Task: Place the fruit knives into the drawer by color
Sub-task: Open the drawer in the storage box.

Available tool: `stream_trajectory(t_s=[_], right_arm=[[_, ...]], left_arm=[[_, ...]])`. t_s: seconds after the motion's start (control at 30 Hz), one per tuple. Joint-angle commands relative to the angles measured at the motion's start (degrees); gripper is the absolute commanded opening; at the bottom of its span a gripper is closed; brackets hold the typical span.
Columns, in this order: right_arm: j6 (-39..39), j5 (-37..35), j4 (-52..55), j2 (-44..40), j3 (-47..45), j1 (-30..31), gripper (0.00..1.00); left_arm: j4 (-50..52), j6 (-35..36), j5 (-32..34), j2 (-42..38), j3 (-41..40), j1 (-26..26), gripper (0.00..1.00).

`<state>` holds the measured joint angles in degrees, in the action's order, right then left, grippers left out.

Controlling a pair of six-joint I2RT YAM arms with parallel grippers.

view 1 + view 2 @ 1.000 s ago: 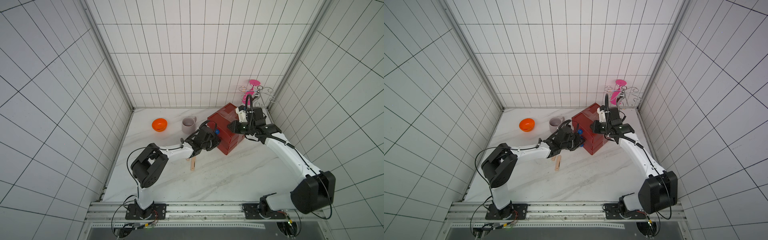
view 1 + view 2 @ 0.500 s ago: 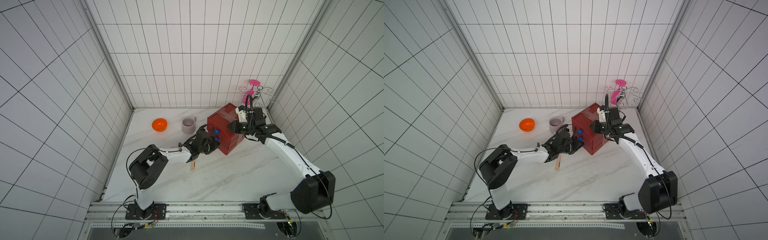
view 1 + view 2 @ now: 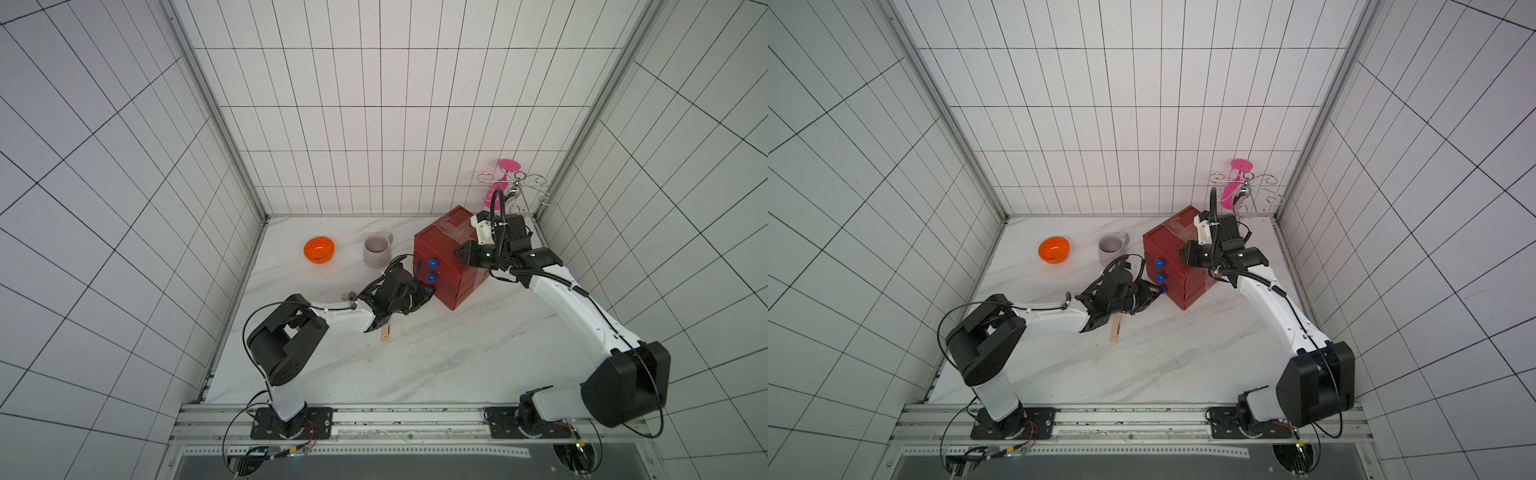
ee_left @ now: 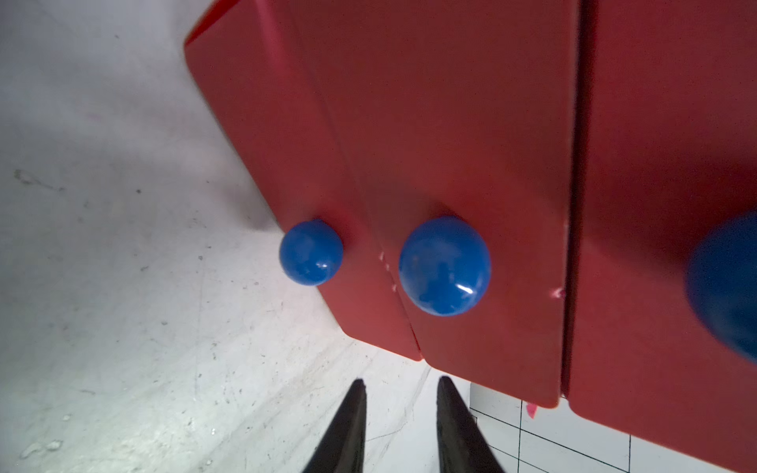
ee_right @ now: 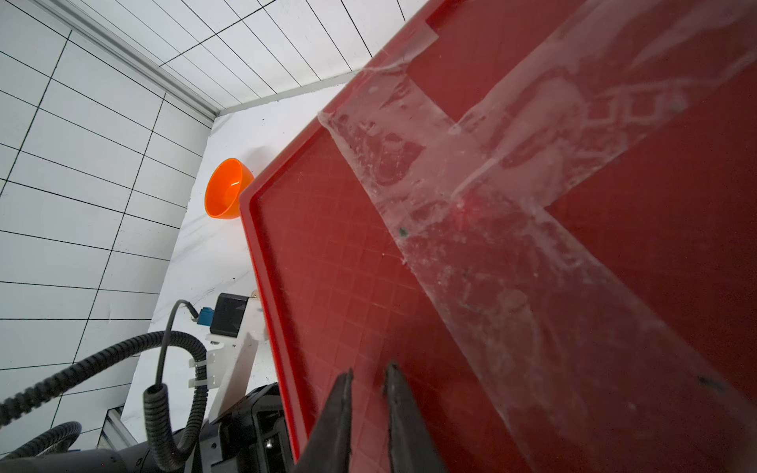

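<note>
The drawer, a red chest (image 3: 446, 249) (image 3: 1170, 245) with clear tape on its top, stands at the back right with all three fronts pushed in. Its blue knobs (image 4: 444, 266) fill the left wrist view. My left gripper (image 4: 401, 381) (image 3: 428, 293) (image 3: 1156, 293) hangs low in front of the chest, open and empty, a little off the knobs. My right gripper (image 5: 370, 368) (image 3: 461, 252) rests on the chest's top (image 5: 409, 286), jaws a narrow gap apart with nothing between. One peach-pink fruit knife (image 3: 385, 332) (image 3: 1115, 330) lies on the table, partly under the left arm.
An orange bowl (image 3: 318, 249) (image 3: 1053, 249) and a pale mauve mug (image 3: 377, 250) (image 3: 1112, 248) stand left of the chest. A wire rack with a pink glass (image 3: 505, 183) (image 3: 1237, 183) is in the back right corner. Tiled walls close three sides.
My left gripper was shut at the chest's knobs; it has opened and dropped lower and back, uncovering more knobs. The right arm has not moved.
</note>
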<state>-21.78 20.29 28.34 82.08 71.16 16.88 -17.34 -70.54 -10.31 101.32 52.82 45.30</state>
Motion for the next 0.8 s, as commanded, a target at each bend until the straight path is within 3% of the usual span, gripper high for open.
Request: stream_trajectory(t_s=[0.0, 0.77], right_arm=[[-0.11, -0.17, 23.35, 8.09, -6.37, 1.09, 0.19], [0.76, -0.76, 24.92, 9.28, -5.85, 0.79, 0.19]], left_arm=[[-3.33, -0.62, 0.81, 1.03, -1.7, -0.88, 0.36], [-11.07, -0.3, -3.47, 12.39, 2.57, -3.55, 0.46]])
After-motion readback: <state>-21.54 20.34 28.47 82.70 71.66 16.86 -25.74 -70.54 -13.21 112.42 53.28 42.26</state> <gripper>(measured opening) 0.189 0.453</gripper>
